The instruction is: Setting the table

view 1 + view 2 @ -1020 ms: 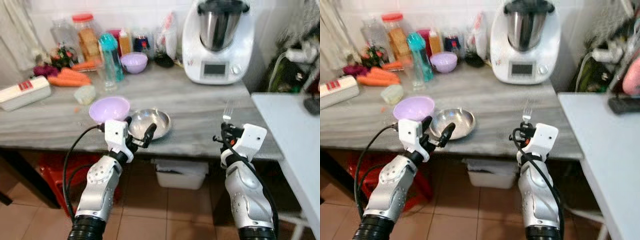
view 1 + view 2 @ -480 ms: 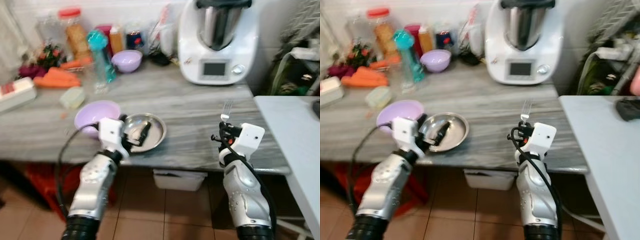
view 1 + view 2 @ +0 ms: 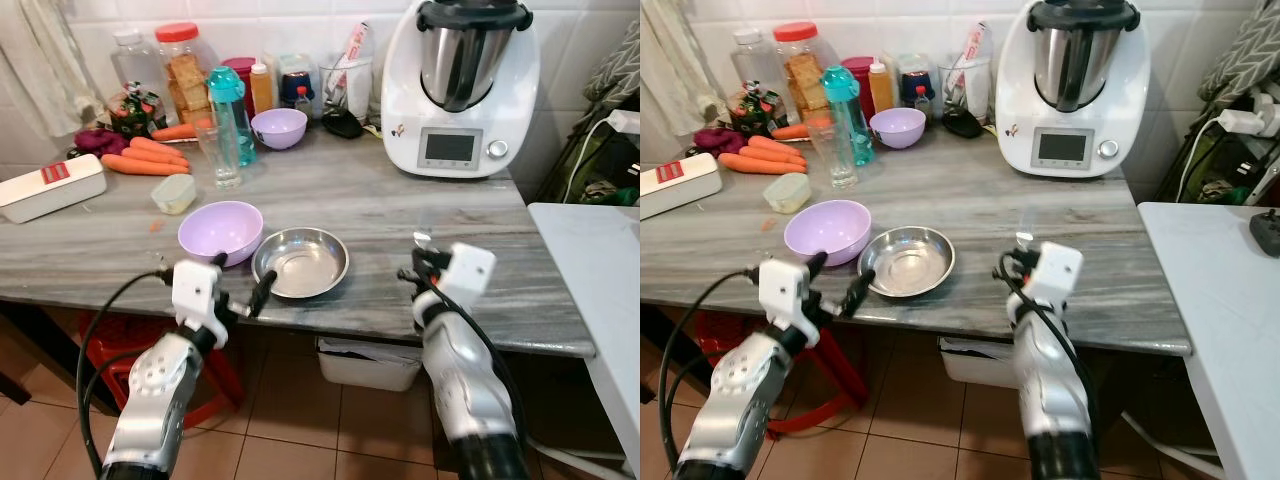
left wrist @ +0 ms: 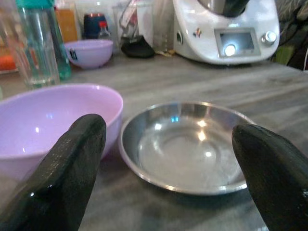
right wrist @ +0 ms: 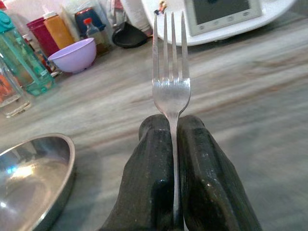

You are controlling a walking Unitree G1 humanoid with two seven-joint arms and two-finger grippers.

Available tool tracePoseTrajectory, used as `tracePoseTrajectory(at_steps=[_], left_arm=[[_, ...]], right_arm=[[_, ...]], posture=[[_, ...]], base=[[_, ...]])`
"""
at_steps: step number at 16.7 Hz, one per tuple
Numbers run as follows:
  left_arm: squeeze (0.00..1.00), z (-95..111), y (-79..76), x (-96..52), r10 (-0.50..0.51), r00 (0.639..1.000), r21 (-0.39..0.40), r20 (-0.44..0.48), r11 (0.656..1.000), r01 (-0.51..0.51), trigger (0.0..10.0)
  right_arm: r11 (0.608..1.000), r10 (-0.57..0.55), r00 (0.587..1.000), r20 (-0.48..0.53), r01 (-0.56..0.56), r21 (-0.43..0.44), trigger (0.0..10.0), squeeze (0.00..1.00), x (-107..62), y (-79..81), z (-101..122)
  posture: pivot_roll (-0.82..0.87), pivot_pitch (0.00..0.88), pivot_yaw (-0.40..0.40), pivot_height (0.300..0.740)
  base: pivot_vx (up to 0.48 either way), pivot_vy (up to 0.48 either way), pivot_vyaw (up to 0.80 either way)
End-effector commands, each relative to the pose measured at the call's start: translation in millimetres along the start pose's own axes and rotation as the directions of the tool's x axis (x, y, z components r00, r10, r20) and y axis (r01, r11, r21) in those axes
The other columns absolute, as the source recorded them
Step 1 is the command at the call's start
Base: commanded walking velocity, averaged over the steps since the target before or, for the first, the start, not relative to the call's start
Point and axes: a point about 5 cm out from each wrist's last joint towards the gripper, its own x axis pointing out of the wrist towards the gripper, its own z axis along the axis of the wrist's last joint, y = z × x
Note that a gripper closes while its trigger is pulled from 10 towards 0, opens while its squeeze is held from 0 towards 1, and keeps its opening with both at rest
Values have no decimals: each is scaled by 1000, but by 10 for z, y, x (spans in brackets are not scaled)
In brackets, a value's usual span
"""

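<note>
A steel bowl (image 3: 300,262) sits near the front edge of the grey marble counter (image 3: 380,200), touching a large purple bowl (image 3: 220,230) on its left. My left gripper (image 3: 240,285) hovers open at the counter's front edge, just in front of both bowls. In the left wrist view its fingers (image 4: 72,178) frame the steel bowl (image 4: 185,147) and the purple bowl (image 4: 43,120). To the right of the steel bowl, my right gripper (image 3: 420,268) is shut on a silver fork (image 5: 172,62), whose tines point up and away over the counter.
A white kitchen machine (image 3: 460,85) stands at the back right. Along the back are a teal bottle (image 3: 228,112), a glass (image 3: 222,160), a small purple bowl (image 3: 278,127), jars and carrots (image 3: 140,160). A white table (image 3: 600,270) lies on the right, a red stool (image 3: 100,340) under the counter.
The camera has shifted. My left gripper has drawn back from over the steel bowl to the counter's front edge. The right gripper still holds the fork, now lower.
</note>
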Motion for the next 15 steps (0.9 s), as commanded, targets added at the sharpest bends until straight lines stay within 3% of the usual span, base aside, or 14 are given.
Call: tracePoseTrajectory(at_steps=[1, 9, 15], left_arm=[[0, 29, 0, -43, -36, 999, 35, -1, 999, 36, 10000], [0, -21, -45, -208, -134, 990, 49, -44, 990, 136, 10000], [0, -22, -102, -208, -173, 984, 40, -48, 984, 175, 10000]], right_arm=[[1000, 4, 1000, -23, -4, 8, 10000, 0, 60, 95, -11], [999, 26, 990, -135, -22, 30, 10000, 0, 278, 290, -115], [997, -8, 980, -197, 22, 69, 10000, 0, 337, 262, -214]], posture=[[59, 0, 39, 740], [79, 0, 30, 740], [78, 0, 32, 740]], base=[[0, 0, 0], [0, 0, 0], [0, 0, 0]])
